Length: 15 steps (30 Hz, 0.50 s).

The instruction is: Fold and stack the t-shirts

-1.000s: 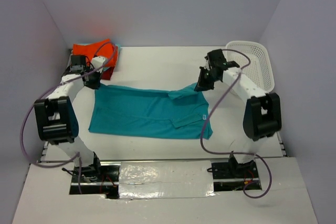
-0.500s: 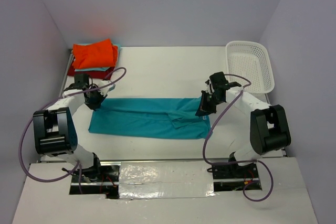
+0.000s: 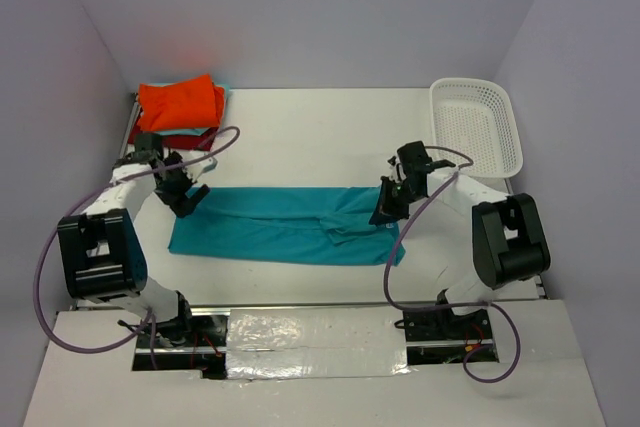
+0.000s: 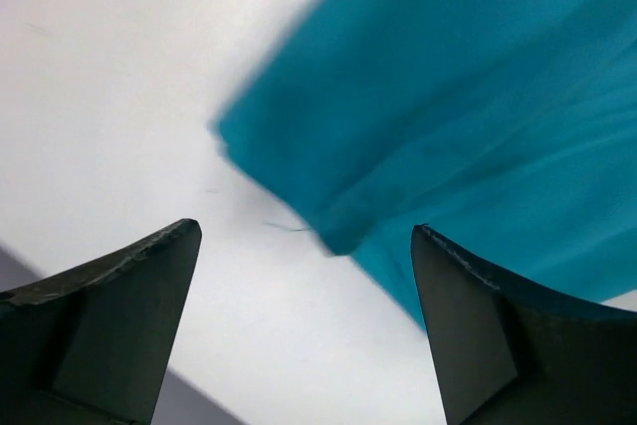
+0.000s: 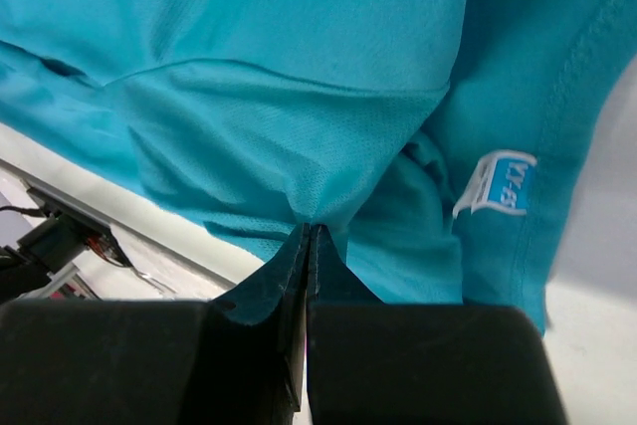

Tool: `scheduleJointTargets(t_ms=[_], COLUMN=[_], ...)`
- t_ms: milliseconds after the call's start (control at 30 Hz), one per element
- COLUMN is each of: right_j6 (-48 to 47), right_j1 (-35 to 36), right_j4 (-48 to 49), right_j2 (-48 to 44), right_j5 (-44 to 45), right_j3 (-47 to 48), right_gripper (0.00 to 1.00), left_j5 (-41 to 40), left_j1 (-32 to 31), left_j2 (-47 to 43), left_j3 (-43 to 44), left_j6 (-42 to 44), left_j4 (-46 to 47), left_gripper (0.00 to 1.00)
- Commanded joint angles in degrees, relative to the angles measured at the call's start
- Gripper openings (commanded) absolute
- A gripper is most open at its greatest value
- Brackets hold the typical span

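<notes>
We find the teal-blue t-shirt (image 3: 285,225) lying as a long band across the near middle of the table (image 3: 300,127), doubled lengthwise. The left gripper (image 3: 188,198) stands with jaws wide apart over the band's far-left corner, holding nothing. The right gripper (image 3: 384,211) is clamped on a pinch of cloth at the right end. The orange t-shirt (image 3: 180,102) lies folded on the dark red t-shirt (image 3: 165,137) at far left. We judge the lengthwise fold nearly set down. Next the right claw should let go, and the band should be folded end over end.
</notes>
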Motion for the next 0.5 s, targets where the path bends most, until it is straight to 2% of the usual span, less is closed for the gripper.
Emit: scheduleJointTargets(t_ms=[0, 100, 133, 200, 233, 300, 333, 400, 433, 467], right_j6=[-0.1, 0.4, 0.4, 0.5, 0.7, 0.7, 0.7, 0.9, 1.3, 2.4], right_j1=[0.2, -1.1, -1.7, -2.2, -2.7, -3.5, -3.8, -4.7, -5.2, -5.7], right_j4=[3.8, 6.0, 6.6, 7.2, 7.9, 8.4, 8.8, 9.0, 10.0, 10.4], right_j2=[2.4, 4.0, 5.5, 7.1, 8.7, 10.2, 11.9, 13.5, 14.9, 15.3], right_j5=[-1.6, -3.2, -3.9, -4.5, -5.0, -5.4, -5.4, -6.2, -8.3, -9.4], right_j3=[1.3, 2.4, 2.7, 4.1, 4.5, 5.6, 6.3, 7.1, 7.8, 8.2], right_gripper=[0.00, 0.00, 0.00, 0.00, 0.00, 0.00, 0.00, 0.00, 0.00, 0.00], left_j5=[7.6, 11.8, 10.3, 7.2, 7.6, 8.9, 9.1, 9.4, 9.3, 9.2], left_j1=[0.4, -5.5, -12.8, -21.4, -28.7, -35.1, -40.2, -44.4, -48.0, -49.4], left_j2=[-4.8, -4.3, -3.6, -2.4, -0.6, 1.4, 3.2, 5.3, 7.3, 8.2], left_j3=[12.9, 21.8, 22.9, 22.9, 22.3, 20.7, 20.1, 19.6, 19.6, 19.5], left_j6=[-1.4, -6.3, -9.6, -13.3, -15.8, -17.9, -20.6, -22.4, -22.9, -22.9], left_j4=[-4.0, -7.5, -7.6, -7.1, -7.0, -5.0, -3.8, -1.6, -1.2, -0.3], left_gripper=[0.99, 0.99, 0.99, 0.99, 0.89, 0.75, 0.51, 0.33, 0.18, 0.18])
